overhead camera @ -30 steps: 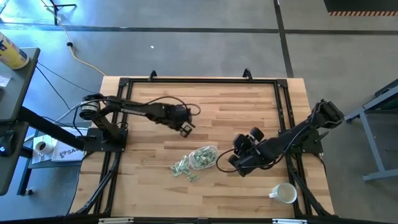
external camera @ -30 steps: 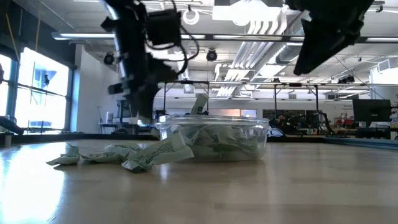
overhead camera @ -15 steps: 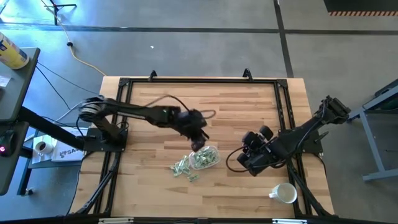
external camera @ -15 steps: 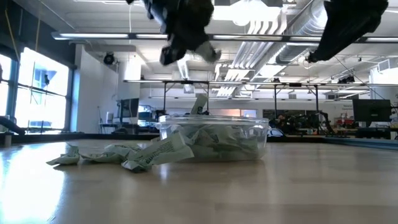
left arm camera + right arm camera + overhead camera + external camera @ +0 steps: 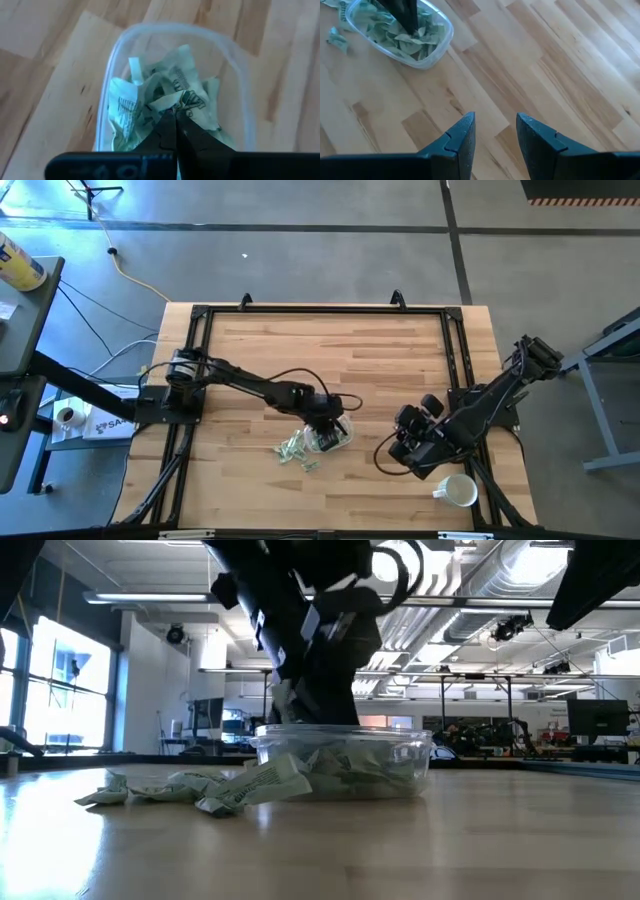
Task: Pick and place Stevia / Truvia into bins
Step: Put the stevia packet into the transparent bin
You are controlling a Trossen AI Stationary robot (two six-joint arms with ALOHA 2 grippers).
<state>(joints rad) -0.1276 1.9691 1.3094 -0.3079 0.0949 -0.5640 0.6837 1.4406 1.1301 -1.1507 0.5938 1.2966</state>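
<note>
The sweetener packets [image 5: 165,107] are thin paper sachets, pale green and white, and most of them lie heaped and crumpled inside the clear container [image 5: 330,434]. A smaller scatter of loose packets [image 5: 296,450] lies flat on the surface [image 5: 330,350] just beside the container, on the side toward the left arm's base. By their look they should be very light and limp, so they would bend instead of resisting, and slide easily on the smooth wood. A pinch across a raised edge or a folded corner looks the safest hold; a packet lying dead flat gives the tips little to bite, and it may skate away when pushed.

The container is shallow, thin-walled and probably light as well, so a downward press could shift or tip it.

The left claw [image 5: 176,114] is down inside the container, its tips shut together against the top of the heap; whether a packet is pinched between them I cannot tell.

The right claw [image 5: 495,131] hangs over bare wood, well away from the container on the side of the white mug [image 5: 461,491], its fingers parted and empty.
</note>
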